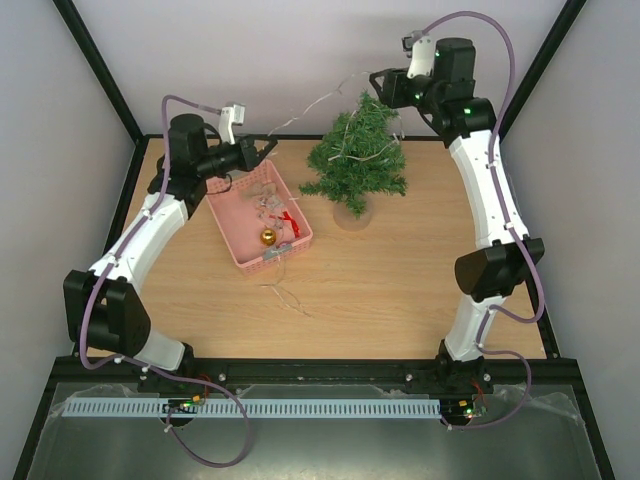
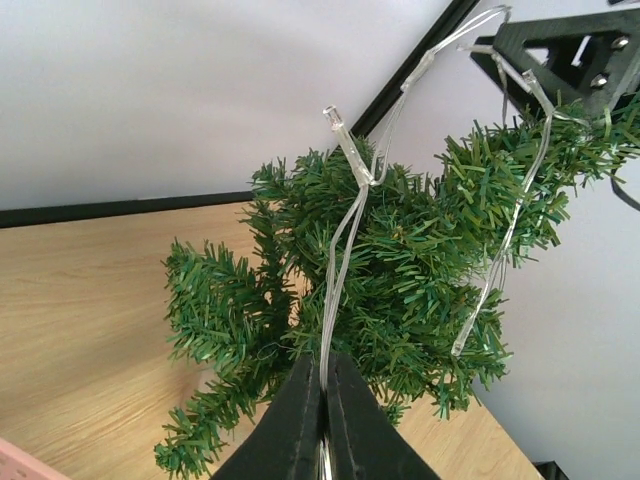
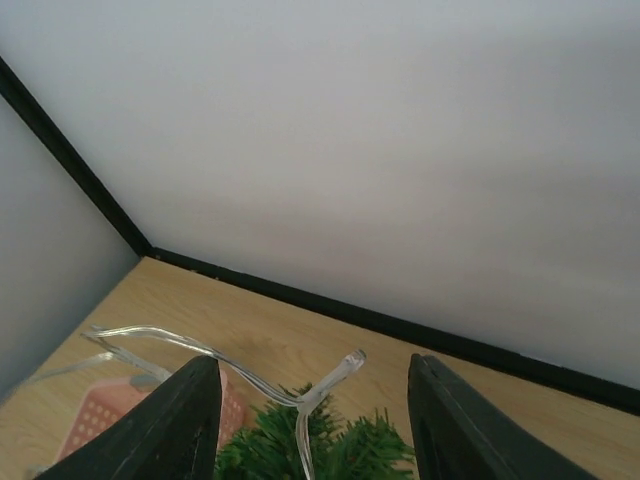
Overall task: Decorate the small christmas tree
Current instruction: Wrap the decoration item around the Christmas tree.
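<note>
Right jaws gape just above the small christmas tree (image 3: 330, 455); left jaws, beside it, pinch the light string (image 2: 340, 270).

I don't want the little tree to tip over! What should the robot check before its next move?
1. Left gripper shut on the light string: ok.
2. Right gripper open above the treetop, string passing between its fingers: ok.
3. Small christmas tree upright on the table: ok.
4. String draped over the tree's top: ok.
5. String free of snags behind the tree: cannot tell.
6. Pink basket apart from the tree: ok.
</note>
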Robot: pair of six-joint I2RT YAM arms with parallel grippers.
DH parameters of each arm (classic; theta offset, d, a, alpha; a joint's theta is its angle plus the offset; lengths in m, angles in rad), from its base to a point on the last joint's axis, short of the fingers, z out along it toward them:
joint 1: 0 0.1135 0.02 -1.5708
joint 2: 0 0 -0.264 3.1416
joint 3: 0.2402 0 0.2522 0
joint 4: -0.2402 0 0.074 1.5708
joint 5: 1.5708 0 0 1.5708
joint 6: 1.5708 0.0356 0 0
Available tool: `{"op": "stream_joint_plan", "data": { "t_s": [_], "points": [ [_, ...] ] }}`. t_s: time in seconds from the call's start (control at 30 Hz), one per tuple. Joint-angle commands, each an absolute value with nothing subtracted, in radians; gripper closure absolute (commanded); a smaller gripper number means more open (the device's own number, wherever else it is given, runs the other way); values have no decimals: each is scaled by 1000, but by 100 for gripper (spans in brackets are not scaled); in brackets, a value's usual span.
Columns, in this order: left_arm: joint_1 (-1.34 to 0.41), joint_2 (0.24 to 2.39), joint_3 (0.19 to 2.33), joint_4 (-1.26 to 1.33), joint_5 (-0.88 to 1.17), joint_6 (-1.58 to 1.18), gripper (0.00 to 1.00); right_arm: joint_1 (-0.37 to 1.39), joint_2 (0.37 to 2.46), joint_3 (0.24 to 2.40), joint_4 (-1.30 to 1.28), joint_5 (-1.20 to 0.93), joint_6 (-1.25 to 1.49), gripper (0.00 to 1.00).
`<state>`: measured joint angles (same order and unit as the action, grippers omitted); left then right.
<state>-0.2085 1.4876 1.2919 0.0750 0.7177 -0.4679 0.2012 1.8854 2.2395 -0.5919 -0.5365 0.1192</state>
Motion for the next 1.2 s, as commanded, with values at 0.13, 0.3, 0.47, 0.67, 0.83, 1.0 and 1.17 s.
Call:
{"op": "stream_joint_plan", "data": {
  "t_s": [0.13, 0.3, 0.47, 0.67, 0.83, 1.0, 1.17],
  "points": [
    [-210, 1480, 1272, 124, 748, -462, 98, 184, 1839, 2191, -619, -500, 187, 39],
    [-214, 1494, 1266, 144, 759, -474, 98, 175, 1842, 2195, -578, -466, 282, 41],
    [-220, 1480, 1248, 151, 764, -481, 98, 175, 1868, 2199, -561, -422, 295, 56],
    [-229, 1426, 1195, 117, 768, -479, 98, 175, 1829, 2193, -621, -273, 306, 54],
    [-256, 1370, 1140, 118, 742, -482, 98, 175, 1744, 2158, -643, -177, 336, 54],
    [-295, 1359, 1051, 138, 727, -482, 98, 178, 1620, 2001, -625, -193, 350, 55],
    [-349, 1347, 1020, 146, 706, -523, 98, 215, 1410, 1747, -552, -242, 378, 56]
  ]
}}
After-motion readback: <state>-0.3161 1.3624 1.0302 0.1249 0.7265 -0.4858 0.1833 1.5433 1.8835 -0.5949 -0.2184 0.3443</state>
